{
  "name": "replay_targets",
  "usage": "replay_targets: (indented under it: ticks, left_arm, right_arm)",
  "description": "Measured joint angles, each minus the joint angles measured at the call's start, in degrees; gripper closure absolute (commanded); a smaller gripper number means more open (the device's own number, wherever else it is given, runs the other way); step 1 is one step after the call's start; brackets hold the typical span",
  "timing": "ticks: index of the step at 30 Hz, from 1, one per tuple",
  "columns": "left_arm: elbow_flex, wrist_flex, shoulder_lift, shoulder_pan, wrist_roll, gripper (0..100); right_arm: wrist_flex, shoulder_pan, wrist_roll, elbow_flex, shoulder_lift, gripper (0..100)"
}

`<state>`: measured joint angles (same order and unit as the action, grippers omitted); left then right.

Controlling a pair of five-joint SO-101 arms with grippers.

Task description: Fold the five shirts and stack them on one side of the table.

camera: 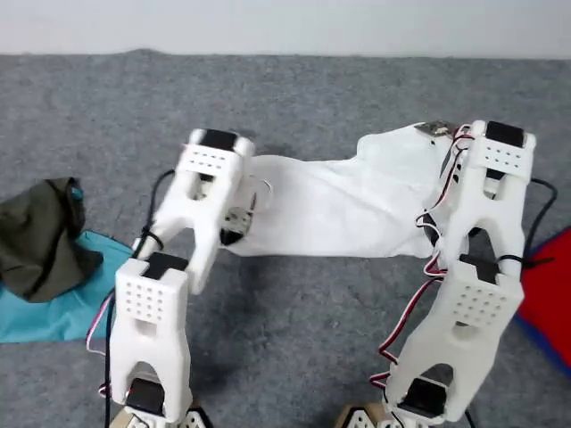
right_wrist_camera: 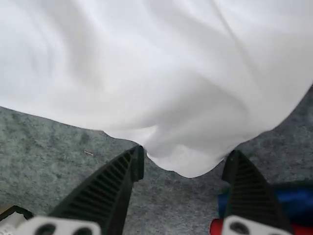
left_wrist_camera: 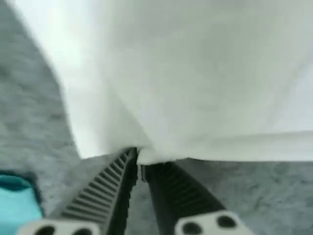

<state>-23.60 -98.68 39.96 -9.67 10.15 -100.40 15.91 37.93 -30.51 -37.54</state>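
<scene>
A white shirt [camera: 339, 201] lies spread across the middle of the grey table, between the two arms. My left gripper [left_wrist_camera: 139, 159] is shut on the white shirt [left_wrist_camera: 195, 78] at its hem corner, on the shirt's left side in the high view. My right gripper [right_wrist_camera: 186, 164] stands open at the shirt's right side, with an edge of the white shirt [right_wrist_camera: 161, 73] hanging between its fingers [right_wrist_camera: 117, 181] without being pinched. An olive shirt [camera: 40, 236] lies bunched on a teal shirt [camera: 62, 294] at the left edge. A red shirt [camera: 549, 294] with a blue shirt [camera: 535, 343] under it lies at the right edge.
The grey carpeted table [camera: 303, 339] has bare room in front between the arm bases and at the back along the white wall [camera: 285, 27]. The teal cloth [left_wrist_camera: 17, 200] and the red and blue cloth [right_wrist_camera: 288, 200] sit close to the grippers.
</scene>
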Motion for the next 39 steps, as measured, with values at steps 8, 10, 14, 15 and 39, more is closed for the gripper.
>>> replay_targets:
  ticks: [8, 10, 14, 15, 39]
  left_arm:
    - [-4.22, 0.00, 0.00, 9.67, 0.00, 99]
    - [-4.22, 0.00, 0.00, 10.99, 0.00, 99]
    - [-4.22, 0.00, 0.00, 11.34, -0.09, 98]
    - [-4.22, 0.00, 0.00, 11.34, -0.35, 96]
    - [7.74, -0.09, -22.42, 16.97, -6.07, 77]
  right_arm:
    - [0.00, 0.00, 0.00, 0.00, 0.00, 72.4]
    - [0.00, 0.00, 0.00, 0.00, 0.00, 72.4]
    - [0.00, 0.00, 0.00, 0.00, 0.00, 72.4]
    - [0.00, 0.00, 0.00, 0.00, 0.00, 72.4]
    - [-0.26, -6.51, 0.09, 15.47, 6.68, 64.6]
